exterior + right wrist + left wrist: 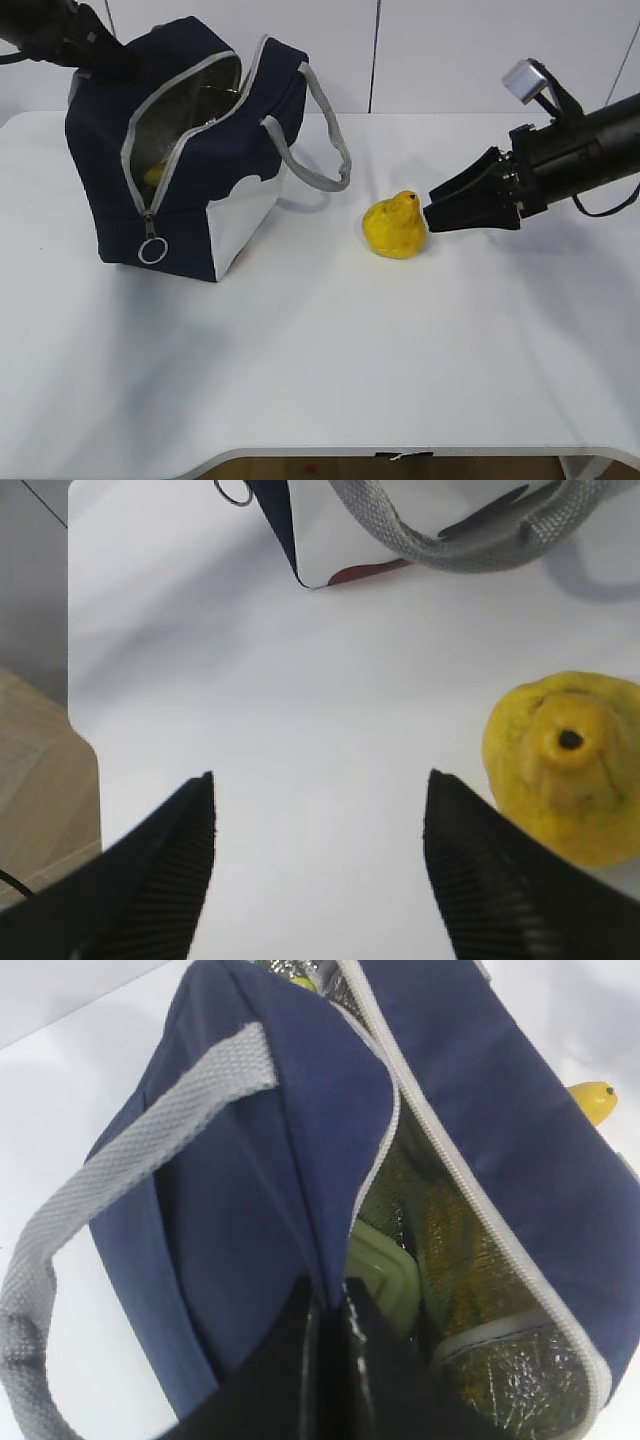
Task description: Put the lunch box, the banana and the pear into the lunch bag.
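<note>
The navy lunch bag (pixel 190 150) stands unzipped at the left, foil lining showing. My left gripper (pixel 326 1298) is shut on the bag's rim fabric (pixel 300 1160) at its far top edge (pixel 118 62). Inside the bag lie the green-lidded lunch box (pixel 385 1272) and a bit of yellow banana (pixel 153 176). The pear (pixel 396 228) sits upright on the table right of the bag. My right gripper (pixel 430 216) is open and empty, its tips just beside the pear. In the right wrist view the pear (pixel 570 765) lies outside the right finger of the gripper (pixel 320 780).
The white table (pixel 330 350) carries the bag and the pear. The bag's grey handle (pixel 320 150) hangs toward the pear. The zipper ring pull (pixel 152 250) hangs at the bag's front. The table's front edge (pixel 400 452) is near.
</note>
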{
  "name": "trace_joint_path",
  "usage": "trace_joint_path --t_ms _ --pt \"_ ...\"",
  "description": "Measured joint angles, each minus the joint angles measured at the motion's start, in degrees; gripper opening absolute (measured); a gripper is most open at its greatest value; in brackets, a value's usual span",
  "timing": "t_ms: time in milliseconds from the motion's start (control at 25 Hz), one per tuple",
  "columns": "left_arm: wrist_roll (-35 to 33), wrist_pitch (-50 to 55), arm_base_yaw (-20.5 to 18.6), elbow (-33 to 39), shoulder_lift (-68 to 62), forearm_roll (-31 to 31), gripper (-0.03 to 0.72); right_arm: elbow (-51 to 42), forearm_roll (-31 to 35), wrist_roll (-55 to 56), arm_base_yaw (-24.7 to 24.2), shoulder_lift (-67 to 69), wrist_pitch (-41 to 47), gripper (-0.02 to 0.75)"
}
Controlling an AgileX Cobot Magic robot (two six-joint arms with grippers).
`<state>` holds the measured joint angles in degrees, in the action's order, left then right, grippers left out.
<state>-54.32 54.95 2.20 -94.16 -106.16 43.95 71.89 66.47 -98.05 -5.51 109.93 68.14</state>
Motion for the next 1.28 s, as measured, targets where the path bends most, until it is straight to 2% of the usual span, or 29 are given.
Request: trace_joint_path --t_ms 120,240,400,600,880,1280 --pt "0.00 0.04 0.00 0.00 0.00 0.00 -0.004 0.00 1.97 -1.09 0.00 2.29 -0.12 0.557" --pt "0.00 0.04 0.00 0.00 0.00 0.00 -0.005 0.00 4.21 -3.14 0.00 3.39 -0.36 0.581" --pt "0.00 0.04 0.00 0.00 0.00 0.00 -0.004 0.00 7.43 -4.25 0.00 3.60 -1.62 0.577" --pt "0.00 0.13 0.00 0.00 0.00 0.00 -0.005 0.00 9.02 -8.12 0.00 3.64 -6.17 0.536" --pt "0.00 0.13 0.00 0.00 0.00 -0.26 -0.004 0.00 12.33 -13.23 0.00 3.88 -11.86 0.529" --pt "0.00 0.13 0.00 0.00 0.00 -0.30 -0.004 0.00 17.19 -15.44 0.00 7.87 -12.25 0.529"
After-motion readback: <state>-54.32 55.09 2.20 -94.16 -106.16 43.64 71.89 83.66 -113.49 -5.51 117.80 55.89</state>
